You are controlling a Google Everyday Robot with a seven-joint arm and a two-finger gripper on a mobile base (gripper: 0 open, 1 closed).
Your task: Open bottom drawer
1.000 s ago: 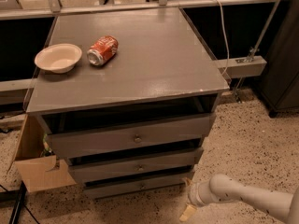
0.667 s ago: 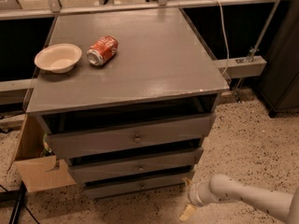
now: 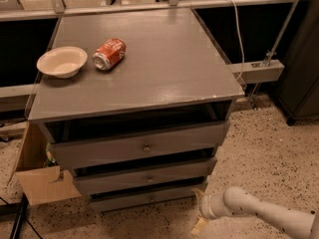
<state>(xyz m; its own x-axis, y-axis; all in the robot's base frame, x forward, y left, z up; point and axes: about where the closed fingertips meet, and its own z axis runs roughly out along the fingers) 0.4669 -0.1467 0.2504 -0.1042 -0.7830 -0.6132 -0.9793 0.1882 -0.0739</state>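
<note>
Nothing is seen to have shifted since the earlier frames; the arm stays low at the front right corner of the grey cabinet. Open floor before the cabinet leaves room for a straight outward pull. The bottom drawer is the cabinet's lowest. The gripper is held just beside that drawer's right end; it is fully open. The knob is best approached squarely from the front.
</note>
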